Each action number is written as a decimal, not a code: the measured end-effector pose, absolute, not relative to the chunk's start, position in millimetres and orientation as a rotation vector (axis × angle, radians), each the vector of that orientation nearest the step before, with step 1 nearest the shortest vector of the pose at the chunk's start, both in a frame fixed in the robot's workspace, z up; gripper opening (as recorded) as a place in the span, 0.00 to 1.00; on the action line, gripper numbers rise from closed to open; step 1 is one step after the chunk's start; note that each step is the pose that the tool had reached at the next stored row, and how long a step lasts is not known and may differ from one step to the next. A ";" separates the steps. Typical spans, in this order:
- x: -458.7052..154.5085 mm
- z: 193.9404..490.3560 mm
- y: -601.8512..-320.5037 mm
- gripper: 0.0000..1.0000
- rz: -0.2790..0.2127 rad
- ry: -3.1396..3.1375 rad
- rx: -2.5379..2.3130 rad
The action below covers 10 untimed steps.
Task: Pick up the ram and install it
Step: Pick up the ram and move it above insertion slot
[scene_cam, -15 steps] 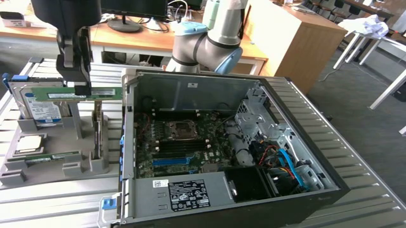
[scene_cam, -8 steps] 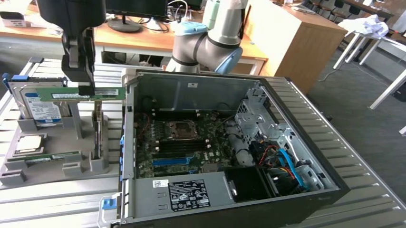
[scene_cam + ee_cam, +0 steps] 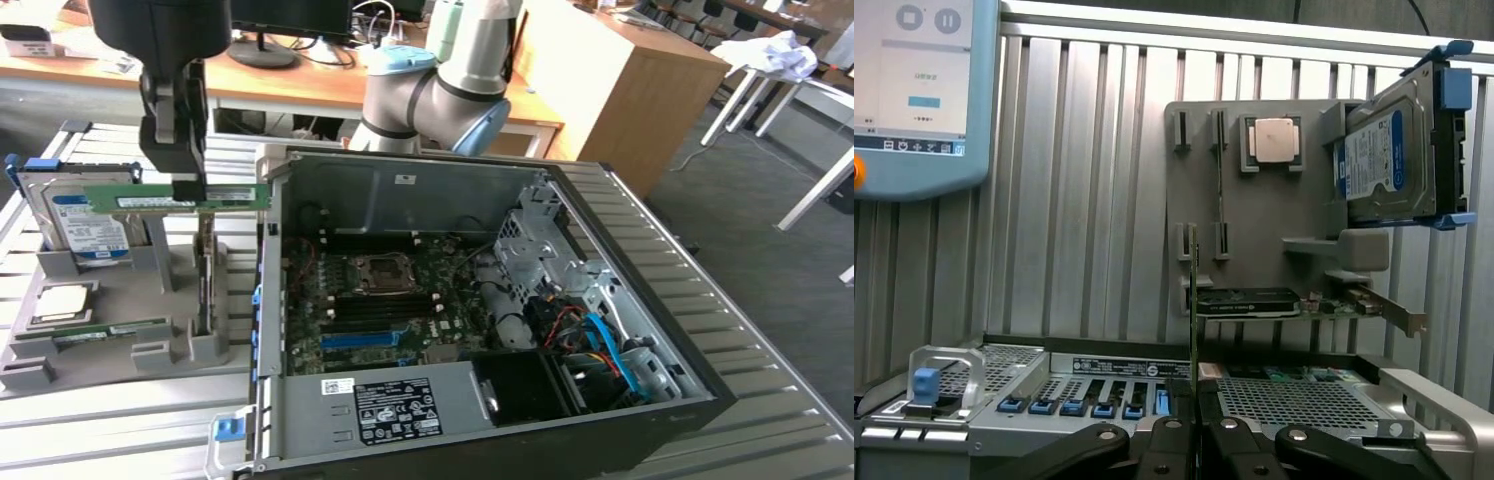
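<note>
The ram (image 3: 134, 200) is a long green stick, held level in the air above the grey parts holder (image 3: 200, 350) at the exterior view's left. My gripper (image 3: 188, 188) comes down from above and is shut on the stick near its middle. In the wrist view the ram (image 3: 1194, 300) shows edge-on as a thin line rising from between the dark fingers (image 3: 1226, 440). The holder (image 3: 1254, 230) lies beyond it, and the empty slot posts stand under the stick. The open computer case (image 3: 641, 300) with its motherboard (image 3: 387, 300) lies to the exterior view's right of the gripper.
On the holder stand a blue-labelled hard drive (image 3: 87, 225) (image 3: 1384, 150), a square silver processor (image 3: 60, 300) (image 3: 1272, 140) and a green board (image 3: 114, 330) lying low. The arm's base (image 3: 441, 90) rises behind the case. A pendant screen (image 3: 914, 90) hangs nearby.
</note>
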<state>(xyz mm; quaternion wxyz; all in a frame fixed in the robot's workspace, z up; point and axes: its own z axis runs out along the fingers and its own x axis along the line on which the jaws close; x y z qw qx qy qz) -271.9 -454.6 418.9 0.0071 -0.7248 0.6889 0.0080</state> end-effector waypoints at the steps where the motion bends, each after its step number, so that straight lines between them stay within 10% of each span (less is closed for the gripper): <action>1: -271.2 418.9 -454.6 0.13 0.025 2.154 -2.267; 10: -263.7 418.9 -454.6 0.13 0.025 2.154 -2.267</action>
